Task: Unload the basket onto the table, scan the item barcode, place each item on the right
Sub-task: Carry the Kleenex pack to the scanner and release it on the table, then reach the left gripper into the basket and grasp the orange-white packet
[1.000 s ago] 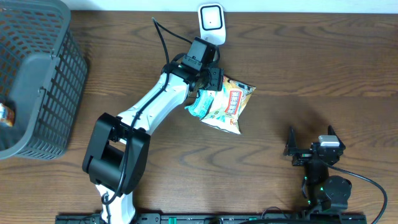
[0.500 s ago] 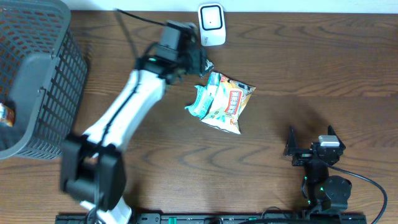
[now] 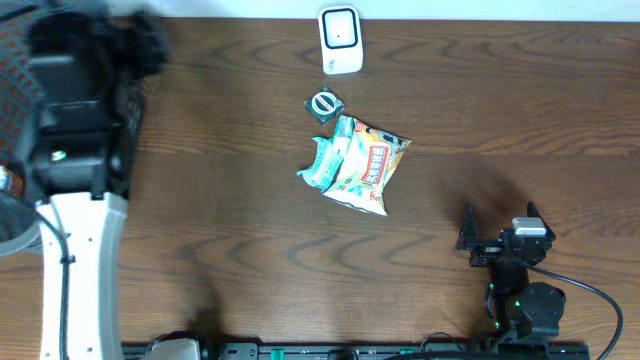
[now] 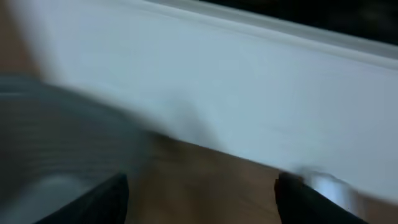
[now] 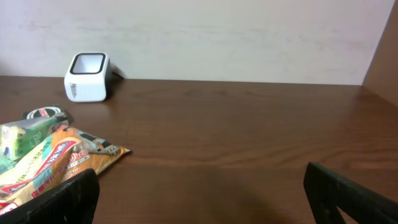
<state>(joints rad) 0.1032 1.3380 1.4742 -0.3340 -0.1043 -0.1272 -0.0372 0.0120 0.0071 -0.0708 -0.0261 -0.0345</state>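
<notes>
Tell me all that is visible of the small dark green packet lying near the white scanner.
The small dark green packet is roughly square, with a round white-ringed label facing up. It lies flat on the wooden table, between the white scanner and the snack bags. Nothing holds it.

I see the white scanner point(image 3: 340, 39) standing at the counter's far edge, about mid-width, with a dark window on its face. A small dark packet point(image 3: 326, 104) with a round white label lies flat just in front of it, not touching. Toward the counter's middle an orange-yellow snack bag point(image 3: 370, 165) lies flat, overlapping a teal-and-white pack point(image 3: 320, 168) on the side toward the left edge.
</notes>
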